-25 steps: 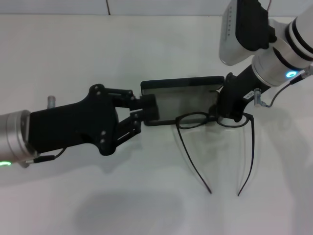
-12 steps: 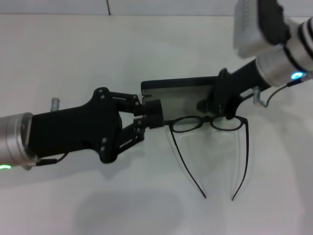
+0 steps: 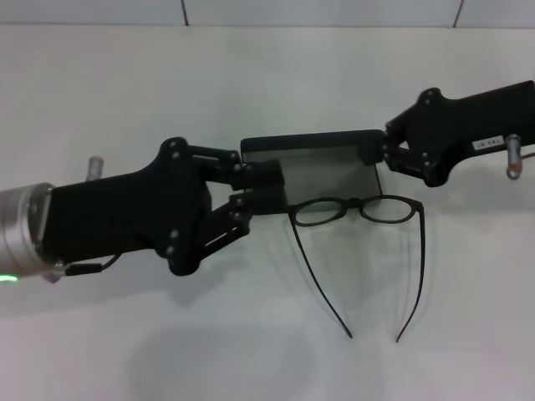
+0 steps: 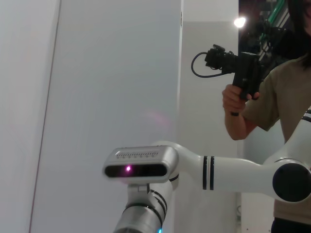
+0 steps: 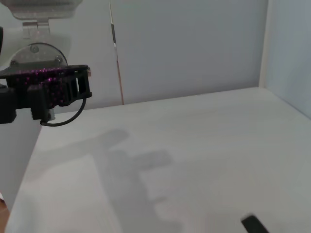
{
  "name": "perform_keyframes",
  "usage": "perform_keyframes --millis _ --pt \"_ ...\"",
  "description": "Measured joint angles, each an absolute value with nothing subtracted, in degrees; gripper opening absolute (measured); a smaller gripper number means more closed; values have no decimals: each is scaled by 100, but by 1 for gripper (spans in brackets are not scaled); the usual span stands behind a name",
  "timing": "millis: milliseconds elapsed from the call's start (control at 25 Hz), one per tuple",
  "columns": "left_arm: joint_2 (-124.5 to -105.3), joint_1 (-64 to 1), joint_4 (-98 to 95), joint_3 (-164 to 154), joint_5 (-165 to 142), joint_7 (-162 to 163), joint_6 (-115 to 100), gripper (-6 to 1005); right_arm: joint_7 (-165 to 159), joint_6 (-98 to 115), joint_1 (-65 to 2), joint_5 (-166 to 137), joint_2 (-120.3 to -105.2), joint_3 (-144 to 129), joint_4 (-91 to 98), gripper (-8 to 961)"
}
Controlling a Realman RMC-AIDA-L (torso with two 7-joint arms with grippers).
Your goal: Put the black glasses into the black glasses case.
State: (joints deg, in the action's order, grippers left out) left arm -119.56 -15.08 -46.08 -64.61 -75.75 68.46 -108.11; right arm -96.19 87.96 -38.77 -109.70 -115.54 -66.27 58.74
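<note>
Mid-table [image 3: 100, 83], my left gripper [image 3: 266, 186] is hovering over the black glasses case's [image 3: 322, 171] left end; the black glasses [image 3: 359, 209] are lying at its front edge, my right gripper [image 3: 374, 154] above its right end, fingers' state unclear.

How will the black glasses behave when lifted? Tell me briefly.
Probably light and fragile: the black glasses have a thin frame. Their long, slim temple arms are unfolded, so they may flex or snag. Lying against the black glasses case, they would likely slide if nudged.

Open black glasses case [image 3: 322, 171] on the white bench [image 3: 125, 100], left claw [image 3: 266, 187] hovering over its left end, right claw [image 3: 376, 154] at its right end. Black glasses [image 3: 359, 209] rest against its near edge, temples unfolded.
</note>
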Motion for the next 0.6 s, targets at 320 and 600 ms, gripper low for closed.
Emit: perform_keyframes --millis 320,600 --pt "-11908 -1856 -4078 -6450 -7574 6727 -10806 155 -10654 9136 -4758 -12203 -11511 -6770 5861 124" --pt "-11913 -1768 -4048 -6448 -7576 6706 -10784 156 -11263 8981 -5511 -12802 -11548 -7466 5626 199"
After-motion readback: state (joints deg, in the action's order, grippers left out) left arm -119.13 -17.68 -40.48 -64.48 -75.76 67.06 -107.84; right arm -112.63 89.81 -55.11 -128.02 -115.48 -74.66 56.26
